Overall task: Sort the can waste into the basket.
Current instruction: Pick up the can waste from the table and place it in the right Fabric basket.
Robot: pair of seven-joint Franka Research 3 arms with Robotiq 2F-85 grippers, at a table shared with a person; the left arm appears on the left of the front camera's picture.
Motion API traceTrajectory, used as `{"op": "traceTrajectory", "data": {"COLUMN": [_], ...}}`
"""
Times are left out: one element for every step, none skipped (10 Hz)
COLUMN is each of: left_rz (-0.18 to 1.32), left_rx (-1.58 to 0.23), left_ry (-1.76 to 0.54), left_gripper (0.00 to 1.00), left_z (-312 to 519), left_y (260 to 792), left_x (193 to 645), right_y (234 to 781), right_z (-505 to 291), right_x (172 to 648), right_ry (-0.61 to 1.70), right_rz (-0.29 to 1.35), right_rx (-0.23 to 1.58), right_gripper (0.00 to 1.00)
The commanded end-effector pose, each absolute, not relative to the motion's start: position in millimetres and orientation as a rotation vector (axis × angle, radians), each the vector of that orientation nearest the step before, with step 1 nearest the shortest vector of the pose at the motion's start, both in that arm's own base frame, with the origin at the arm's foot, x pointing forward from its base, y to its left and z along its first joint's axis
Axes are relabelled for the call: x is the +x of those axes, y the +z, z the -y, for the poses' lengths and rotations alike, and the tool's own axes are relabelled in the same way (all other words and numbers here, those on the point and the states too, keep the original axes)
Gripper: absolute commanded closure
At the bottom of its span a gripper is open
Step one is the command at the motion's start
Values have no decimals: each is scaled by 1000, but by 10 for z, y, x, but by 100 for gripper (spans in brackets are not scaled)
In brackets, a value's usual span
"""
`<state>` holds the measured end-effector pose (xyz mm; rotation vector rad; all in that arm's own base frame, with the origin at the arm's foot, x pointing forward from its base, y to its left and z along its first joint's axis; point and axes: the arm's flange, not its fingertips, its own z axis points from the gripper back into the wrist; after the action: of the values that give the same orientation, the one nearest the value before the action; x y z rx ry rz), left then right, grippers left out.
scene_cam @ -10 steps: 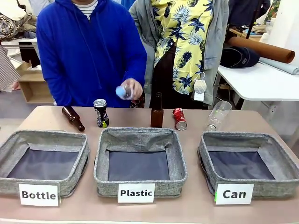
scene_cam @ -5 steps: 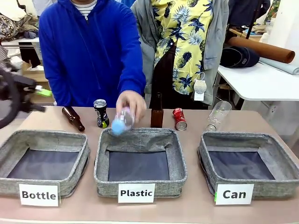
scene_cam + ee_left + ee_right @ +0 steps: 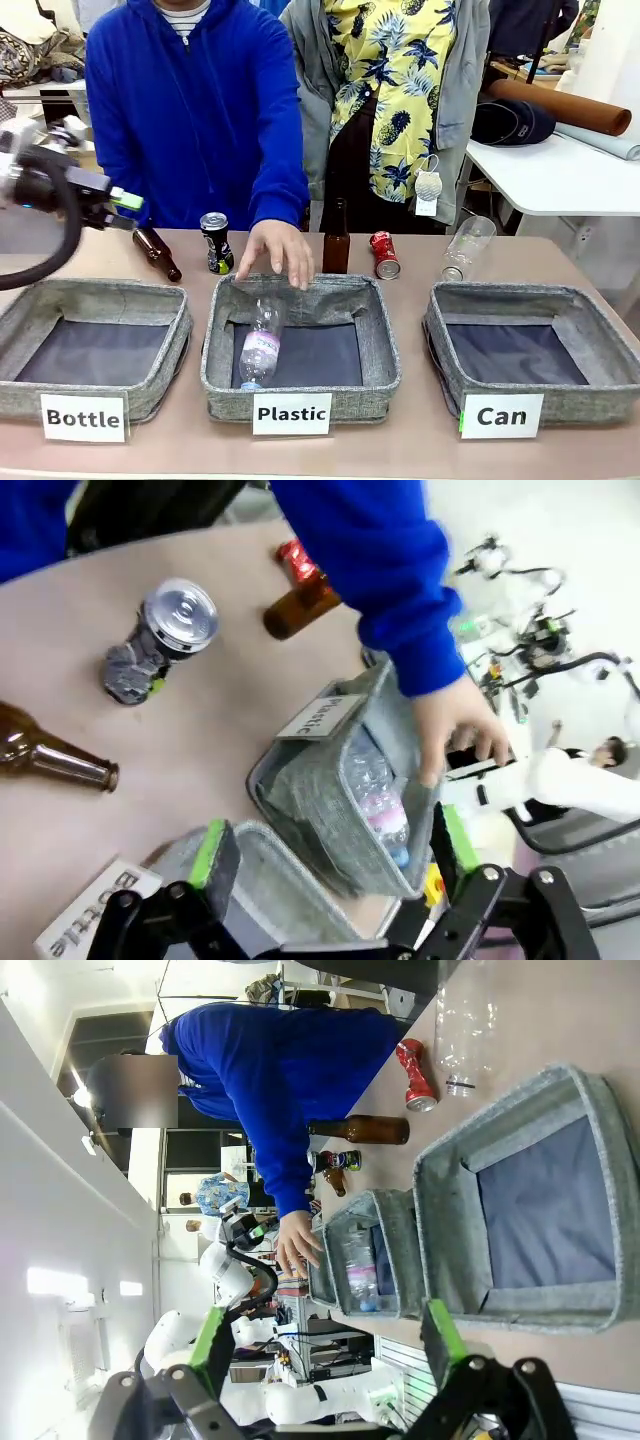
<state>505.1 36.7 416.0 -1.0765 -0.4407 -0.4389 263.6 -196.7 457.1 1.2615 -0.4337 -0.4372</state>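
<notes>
Two cans stand at the table's far side: a black can (image 3: pixel 216 243) left of centre and a red can (image 3: pixel 384 254) lying tilted right of centre. The grey basket labelled "Can" (image 3: pixel 445 318) sits at the front right with nothing in it. My left gripper (image 3: pixel 127 209) hovers open above the table's far left, short of the black can (image 3: pixel 160 640); nothing is between its fingers (image 3: pixel 215 852). The left wrist view also catches the red can (image 3: pixel 295 560). My right gripper (image 3: pixel 325 1345) is open and looks across the Can basket (image 3: pixel 450 1222) toward the red can (image 3: pixel 415 1075).
A person's hand (image 3: pixel 273 252) hangs over the "Plastic" basket (image 3: pixel 215 340), where a clear bottle (image 3: pixel 260 345) drops in. One brown bottle (image 3: pixel 157 253) lies near my left gripper, another (image 3: pixel 336 240) stands upright. A clear plastic bottle (image 3: pixel 468 247) lies behind the Can basket. The "Bottle" basket (image 3: pixel 20 305) is front left.
The person's hand came forward and let the clear bottle go into the Plastic basket. My left arm entered from the left and moved right, toward the table's far left.
</notes>
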Motion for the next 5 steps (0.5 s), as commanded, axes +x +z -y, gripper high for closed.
{"op": "traceTrajectory", "data": {"left_rz": [553, 579, 595, 614, 627], "left_rx": [-1036, -999, -1020, -976, -955], "left_ry": [-448, -427, -437, -440, -464], "left_gripper": [0, 0, 0, 0, 0], "left_z": [-789, -957, -1046, -1018, -969], "left_y": [4223, 4185, 4125, 4101, 4096], "left_x": [4825, 4743, 4685, 4672, 4690], "right_y": [4588, 4588, 4588, 4588, 4588], "right_z": [1997, 1997, 1997, 1997, 1997], "right_x": [2663, 2663, 2663, 2663, 2663], "right_ry": [-413, -413, -413, -413, -413], "right_rz": [463, 463, 463, 463, 463], "right_rx": [1274, 1274, 1274, 1274, 1274], "right_gripper": [0, 0, 0, 0, 0]}}
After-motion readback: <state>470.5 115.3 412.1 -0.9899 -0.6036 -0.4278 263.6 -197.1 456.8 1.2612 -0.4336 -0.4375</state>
